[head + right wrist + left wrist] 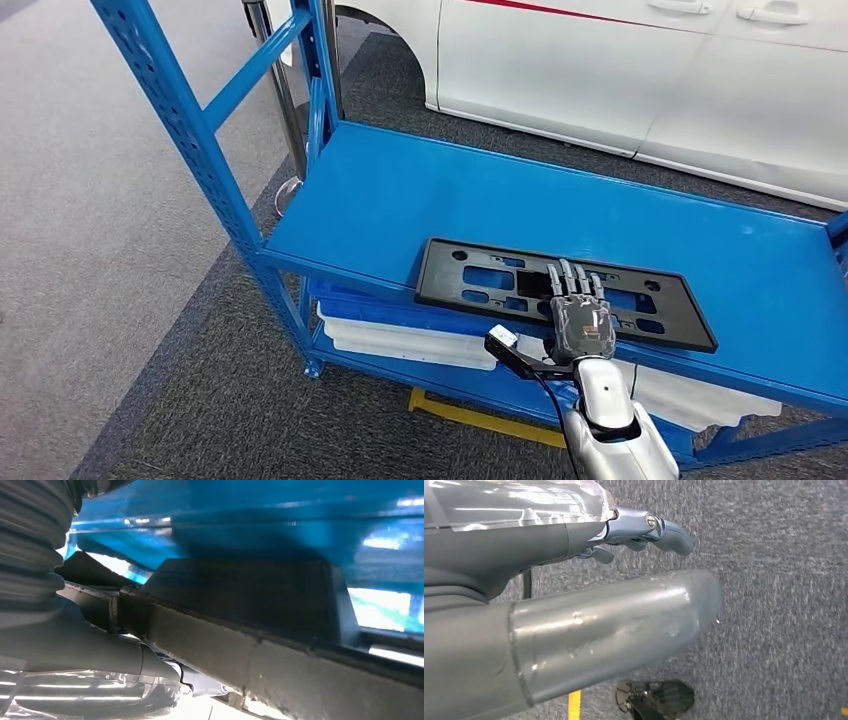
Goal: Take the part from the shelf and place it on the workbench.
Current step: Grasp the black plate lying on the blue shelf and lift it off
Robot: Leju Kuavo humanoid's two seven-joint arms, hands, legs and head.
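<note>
The black flat part (500,280), a long plate with cut-outs, lies on the blue shelf (420,190) near its front edge. My right hand (580,315) is at the part's near edge, with its fingers (572,280) laid flat on top. In the right wrist view the part's edge (280,655) runs across close up, and my thumb (100,650) lies against its other side, but the hand is open and does not grip the edge. My left hand (574,605) hangs over the grey carpet, holding nothing, with its fingers (649,527) slightly bent.
White moulded pieces (410,340) are stacked on the lower shelf level. The blue upright (190,130) of the rack stands at the left. A white car (640,70) is parked behind the shelf, with a steel post (280,90) beside it. A yellow floor line (480,418) runs under the rack.
</note>
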